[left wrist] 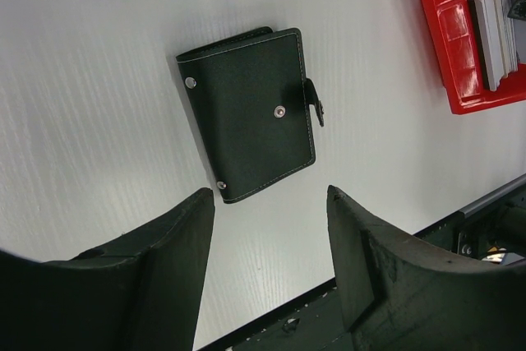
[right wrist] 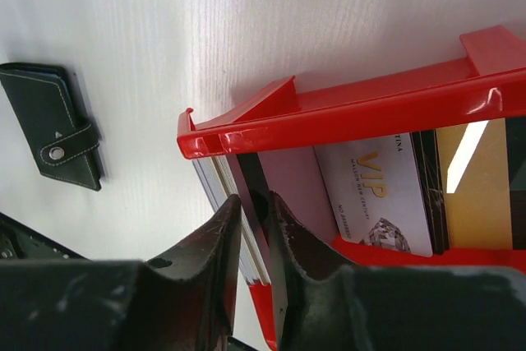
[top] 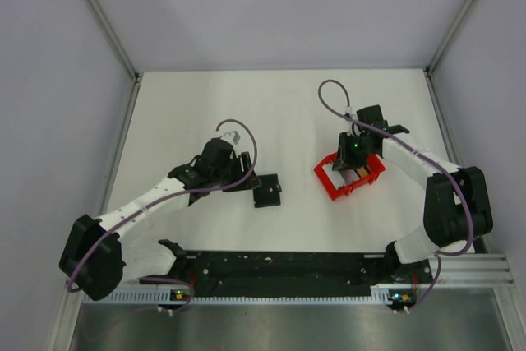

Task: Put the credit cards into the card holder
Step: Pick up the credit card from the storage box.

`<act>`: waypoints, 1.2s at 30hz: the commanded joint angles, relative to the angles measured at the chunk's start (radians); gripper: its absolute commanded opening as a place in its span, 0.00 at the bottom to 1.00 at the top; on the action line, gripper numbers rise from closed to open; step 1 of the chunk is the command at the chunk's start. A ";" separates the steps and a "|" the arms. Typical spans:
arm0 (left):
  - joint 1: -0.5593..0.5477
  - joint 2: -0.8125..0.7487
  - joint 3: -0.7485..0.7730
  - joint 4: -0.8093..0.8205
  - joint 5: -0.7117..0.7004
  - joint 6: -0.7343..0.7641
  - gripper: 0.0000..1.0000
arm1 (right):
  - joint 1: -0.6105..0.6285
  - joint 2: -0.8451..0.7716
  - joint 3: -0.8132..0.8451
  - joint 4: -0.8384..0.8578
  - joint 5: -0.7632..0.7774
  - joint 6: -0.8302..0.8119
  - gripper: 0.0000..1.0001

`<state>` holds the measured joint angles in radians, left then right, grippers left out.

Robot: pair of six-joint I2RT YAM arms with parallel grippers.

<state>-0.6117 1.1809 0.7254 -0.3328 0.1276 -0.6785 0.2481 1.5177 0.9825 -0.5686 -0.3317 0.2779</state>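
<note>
White table (top: 205,113), grey walls (top: 49,55); left jaws apart, right jaws nearly shut

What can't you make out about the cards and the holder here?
Card holder inside: folded shut in both wrist views.
Credit cards count: right wrist edge cuts them off, red tray wall covers some, top view too small.
Right gripper grip: its fingers hide any contact with a card.

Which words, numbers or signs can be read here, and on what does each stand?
"VIP": gold, on the pale card in the tray.
"TINA": end of a cut-off word at that card's top.
Small print above "VIP" and along the card's edge: too small to read.
Holder: no text.
</note>
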 commanded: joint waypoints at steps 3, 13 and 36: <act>-0.005 0.006 -0.004 0.046 0.009 0.004 0.61 | 0.010 -0.036 0.028 0.007 0.010 -0.026 0.11; -0.005 0.020 0.002 0.054 0.014 0.005 0.61 | 0.008 -0.066 0.045 -0.004 0.081 -0.031 0.01; -0.003 0.020 0.014 0.055 0.001 -0.007 0.61 | 0.344 -0.330 -0.001 0.044 0.678 0.056 0.00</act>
<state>-0.6117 1.2053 0.7250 -0.3145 0.1417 -0.6788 0.5045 1.2514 0.9752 -0.5728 0.2077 0.2890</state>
